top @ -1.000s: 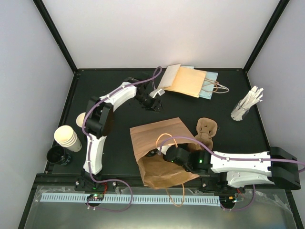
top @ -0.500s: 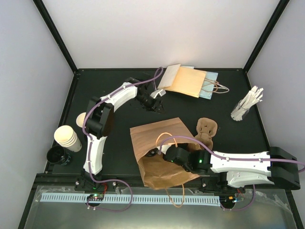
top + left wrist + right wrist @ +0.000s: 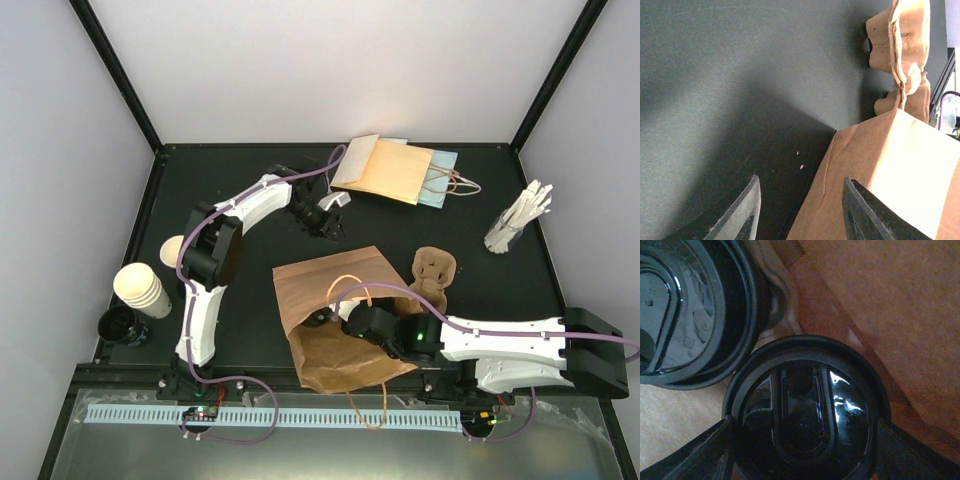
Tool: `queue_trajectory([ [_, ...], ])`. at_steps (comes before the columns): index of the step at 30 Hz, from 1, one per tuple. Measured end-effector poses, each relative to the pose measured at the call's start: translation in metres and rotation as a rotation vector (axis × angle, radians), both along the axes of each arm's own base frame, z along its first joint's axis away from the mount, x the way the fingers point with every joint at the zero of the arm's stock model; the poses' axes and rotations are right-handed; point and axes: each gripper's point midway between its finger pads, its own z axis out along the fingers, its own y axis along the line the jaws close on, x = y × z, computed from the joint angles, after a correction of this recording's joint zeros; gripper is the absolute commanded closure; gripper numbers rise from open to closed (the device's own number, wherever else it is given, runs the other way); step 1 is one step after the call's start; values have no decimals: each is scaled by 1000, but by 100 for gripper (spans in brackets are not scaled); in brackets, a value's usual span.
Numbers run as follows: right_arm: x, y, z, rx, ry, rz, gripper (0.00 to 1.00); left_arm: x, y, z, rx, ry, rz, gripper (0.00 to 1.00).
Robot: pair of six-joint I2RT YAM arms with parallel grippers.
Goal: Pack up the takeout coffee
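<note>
Right pincer (image 3: 805, 440) reaches into the brown paper bag (image 3: 345, 272) that lies on the worktop (image 3: 715, 75) in the near middle of the scene. Its fingers stand wide, one pressed to each side of the near cup (image 3: 802, 415), so it looks to be holding that cup by the lid rim. The lid faces the wrist camera squarely, which puts the cup's long axis straight ahead of the pincer, along its reach. Whether that means the cup is upright or tipped inside the bag cannot be told.

The second cup (image 3: 685, 310) sits just beside the first, up and to the left in the wrist view, and their rims nearly touch. Only glossy black lids show on both, each with a raised oval sip tab. The cream bodies and the sleeves are hidden below.

The left pincer (image 3: 801, 179) hangs partly open and empty over bare worktop at the bag's far edge, well apart from the cups. The pulp carrier (image 3: 432, 270) lies outside the bag, to its right.

The right arm alone is placed to act on the cups. Its move is probably to seat the held cup against its twin and let go without tipping either. The left pincer could steady the bag's edge.
</note>
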Motion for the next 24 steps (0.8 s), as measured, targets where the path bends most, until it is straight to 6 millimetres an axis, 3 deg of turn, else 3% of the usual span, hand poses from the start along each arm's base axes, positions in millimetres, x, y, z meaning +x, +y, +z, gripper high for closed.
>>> queue_trajectory([
  [12, 2, 2, -7, -9, 3, -6, 59, -11, -5, -3, 6, 17, -31, 58],
  [24, 9, 19, -5, -7, 43, -61, 58, -21, 1, -6, 30, 53, -51, 59],
])
